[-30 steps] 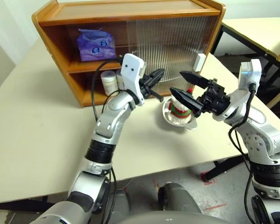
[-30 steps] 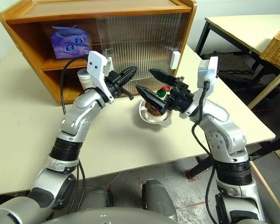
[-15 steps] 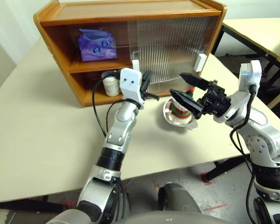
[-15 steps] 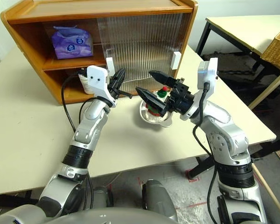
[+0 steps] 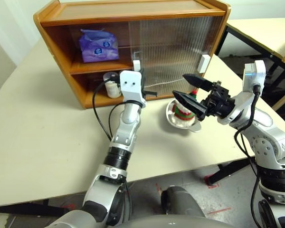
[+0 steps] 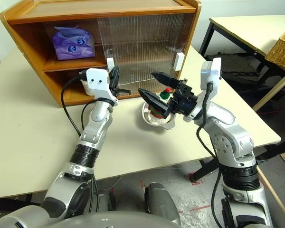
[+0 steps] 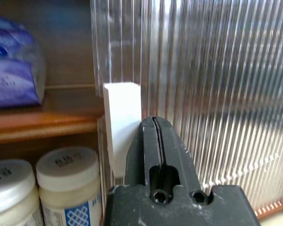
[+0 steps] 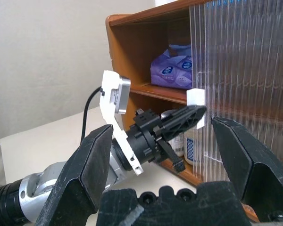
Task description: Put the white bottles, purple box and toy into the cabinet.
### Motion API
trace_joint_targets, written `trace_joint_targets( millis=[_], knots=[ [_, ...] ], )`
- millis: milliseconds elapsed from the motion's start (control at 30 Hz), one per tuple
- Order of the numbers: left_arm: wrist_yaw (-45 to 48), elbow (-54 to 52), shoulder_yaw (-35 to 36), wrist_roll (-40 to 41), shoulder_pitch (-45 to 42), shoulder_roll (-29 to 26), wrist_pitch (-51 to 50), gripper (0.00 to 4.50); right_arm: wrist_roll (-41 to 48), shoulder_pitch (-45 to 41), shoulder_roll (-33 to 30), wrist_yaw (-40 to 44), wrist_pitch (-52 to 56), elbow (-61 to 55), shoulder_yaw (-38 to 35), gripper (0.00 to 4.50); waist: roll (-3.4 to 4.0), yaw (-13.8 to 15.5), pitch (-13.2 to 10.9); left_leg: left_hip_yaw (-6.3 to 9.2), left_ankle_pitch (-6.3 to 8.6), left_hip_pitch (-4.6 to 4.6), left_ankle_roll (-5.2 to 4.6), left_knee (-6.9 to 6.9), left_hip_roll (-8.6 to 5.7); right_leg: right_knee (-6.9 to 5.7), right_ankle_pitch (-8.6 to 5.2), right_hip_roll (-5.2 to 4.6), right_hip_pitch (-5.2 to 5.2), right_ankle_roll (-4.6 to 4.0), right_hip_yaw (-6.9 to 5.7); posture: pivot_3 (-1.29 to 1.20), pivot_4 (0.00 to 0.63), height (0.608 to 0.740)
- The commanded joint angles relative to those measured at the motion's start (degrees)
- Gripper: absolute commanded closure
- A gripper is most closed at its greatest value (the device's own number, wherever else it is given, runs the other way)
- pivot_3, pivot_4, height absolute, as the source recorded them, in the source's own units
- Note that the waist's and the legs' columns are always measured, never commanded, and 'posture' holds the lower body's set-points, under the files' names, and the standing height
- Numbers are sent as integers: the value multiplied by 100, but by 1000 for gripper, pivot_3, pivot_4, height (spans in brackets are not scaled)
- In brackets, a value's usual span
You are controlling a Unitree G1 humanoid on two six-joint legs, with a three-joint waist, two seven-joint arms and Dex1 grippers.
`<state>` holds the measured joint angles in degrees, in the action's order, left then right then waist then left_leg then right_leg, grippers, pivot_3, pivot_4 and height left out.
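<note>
The cabinet (image 5: 54, 21) stands at the back of the table, its left half open and its ribbed sliding doors (image 5: 175, 40) covering the right half. On the middle shelf lies the purple box (image 5: 99, 46). Two white bottles (image 7: 68, 181) stand on the bottom shelf. My left gripper (image 5: 143, 78) is shut and empty, its tip close beside the door's white handle (image 7: 121, 120). The toy (image 5: 182, 111) sits in its metal bowl (image 5: 173, 121) on the table in front of the doors. Just above the toy hangs my right gripper (image 5: 179, 85), open and empty.
A second white handle (image 5: 204, 63) sits at the doors' right end. To the right is another table with a wicker basket (image 6: 282, 47). The tabletop (image 5: 42, 128) spreads wide on the left, and its front edge runs close under my arms.
My left gripper has swung left, away from the toy, and turned to point at the cabinet door, ending beside the white handle. The right gripper has stayed open above the toy.
</note>
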<state>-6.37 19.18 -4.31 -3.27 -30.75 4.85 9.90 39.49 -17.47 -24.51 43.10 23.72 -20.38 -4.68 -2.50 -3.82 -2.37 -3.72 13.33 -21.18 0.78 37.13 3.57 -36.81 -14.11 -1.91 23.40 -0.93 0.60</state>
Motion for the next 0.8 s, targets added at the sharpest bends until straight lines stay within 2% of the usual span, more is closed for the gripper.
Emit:
trace_joint_targets(
  millis=[33,267,800],
  knots=[
    [-176,180,131,-94,-35,-25,111,4463,47,-49,-44,25,29,-60,-19,0,0,-2,0,0,0,0,0,-1,0,0,0,0,0,0,0,-71,0,740],
    [-270,-274,188,-183,236,-63,7,4463,50,-70,-46,55,21,-21,-25,0,0,0,0,0,1,0,1,1,0,0,0,0,0,0,0,-63,0,740],
    [-1086,-532,780,-356,508,-348,-332,4463,33,-191,11,147,12,73,39,0,0,26,0,5,1,0,1,0,0,-1,1,0,1,1,-3,-31,0,740]
  ],
)
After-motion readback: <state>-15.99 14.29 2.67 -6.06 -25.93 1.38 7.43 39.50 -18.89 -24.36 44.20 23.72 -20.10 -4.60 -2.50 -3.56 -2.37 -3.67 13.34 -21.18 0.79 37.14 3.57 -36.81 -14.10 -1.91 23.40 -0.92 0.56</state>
